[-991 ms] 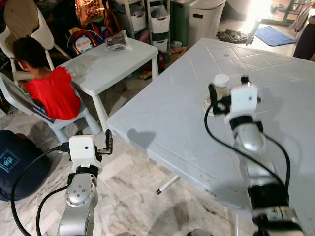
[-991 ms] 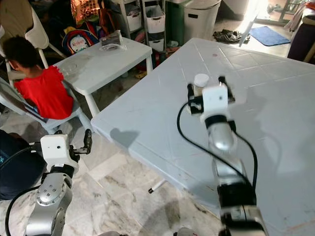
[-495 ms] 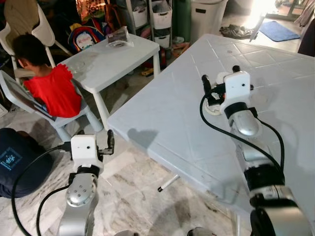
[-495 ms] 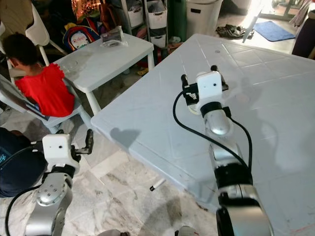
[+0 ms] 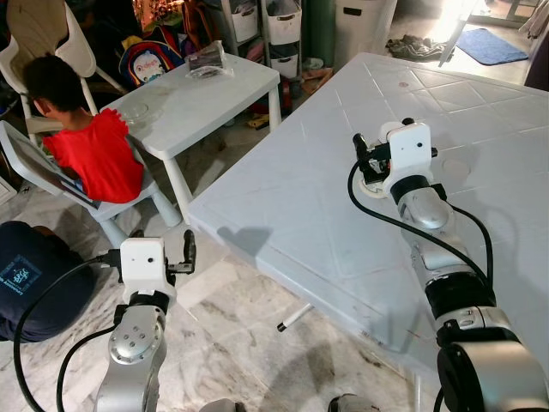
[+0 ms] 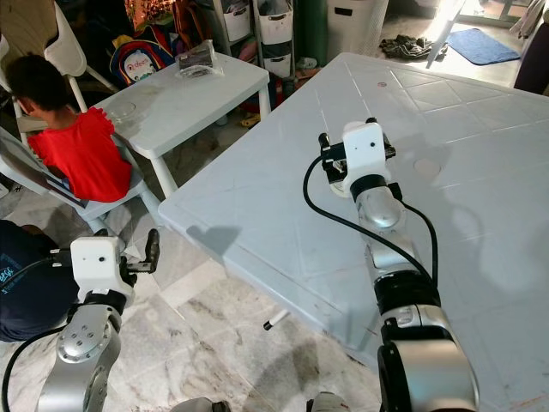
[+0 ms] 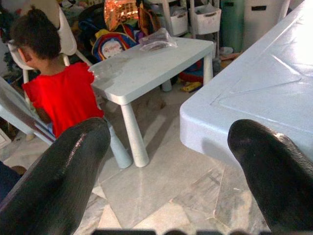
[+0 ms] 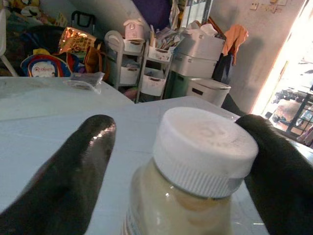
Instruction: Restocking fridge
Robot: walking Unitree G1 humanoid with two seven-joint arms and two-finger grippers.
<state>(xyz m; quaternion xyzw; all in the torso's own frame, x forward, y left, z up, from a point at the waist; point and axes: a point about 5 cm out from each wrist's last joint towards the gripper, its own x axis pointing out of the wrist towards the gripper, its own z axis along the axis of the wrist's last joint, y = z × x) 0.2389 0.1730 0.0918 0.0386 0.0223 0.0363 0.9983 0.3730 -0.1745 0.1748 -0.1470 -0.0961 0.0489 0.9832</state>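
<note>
A: Straddling the bottle [image 8: 188, 186] on the big table [image 5: 283, 206], right gripper [image 8: 181, 161] spread apart, not gripping; left gripper [image 7: 166, 171] open, idle

B: Looks rigid, smooth, maybe slippery; I'd grip below the cap [image 8: 205, 147]

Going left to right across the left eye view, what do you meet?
Person in red → left gripper → small white table → right gripper around a white-capped bottle on the big table → blue mat.
</note>
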